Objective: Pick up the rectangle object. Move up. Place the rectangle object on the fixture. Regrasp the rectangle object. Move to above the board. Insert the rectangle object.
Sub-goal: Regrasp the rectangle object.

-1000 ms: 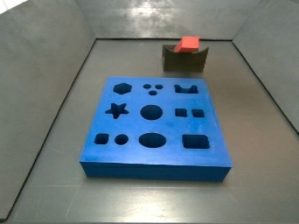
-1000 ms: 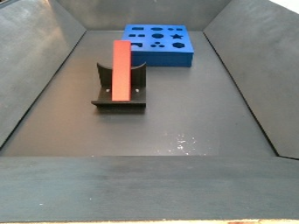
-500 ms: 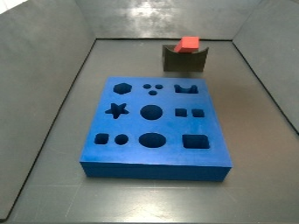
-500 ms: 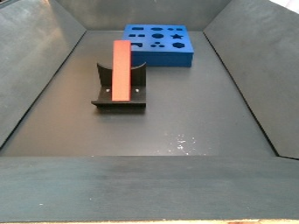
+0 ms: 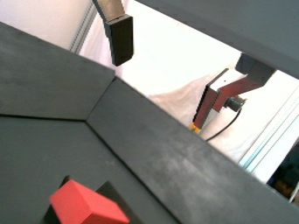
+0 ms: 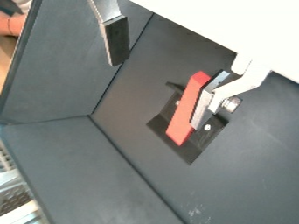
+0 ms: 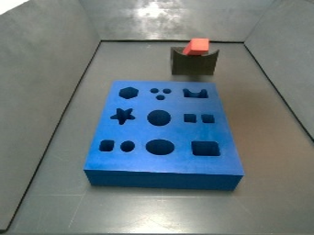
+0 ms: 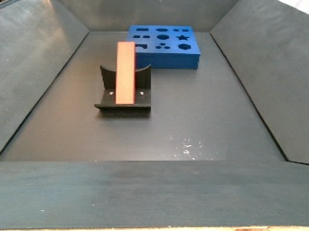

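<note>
Dark worktop (image 8: 193, 117): rectangle object (image 8: 126, 71) lies lengthwise across fixture (image 8: 125, 93), pointing toward board (image 8: 165, 43). Tool (image 6: 170, 61) raised, fingers (image 6: 114, 38) spread, empty; arm unseen in side views.

We read this as a robotics lab test cell, not a home or shop; bare dark grey floor (image 7: 282, 184) boxed in by sloped metal walls (image 7: 37, 92); only purpose-made test parts inside: blue board (image 7: 160, 170) with shaped cutouts, dark fixture (image 8: 121, 106) carrying the red-orange rectangle object (image 8: 125, 68); the gripper (image 6: 163, 68) hangs high above the fixture, plates spread, nothing between them; beyond the wall we see white sheeting, blurred.
</note>
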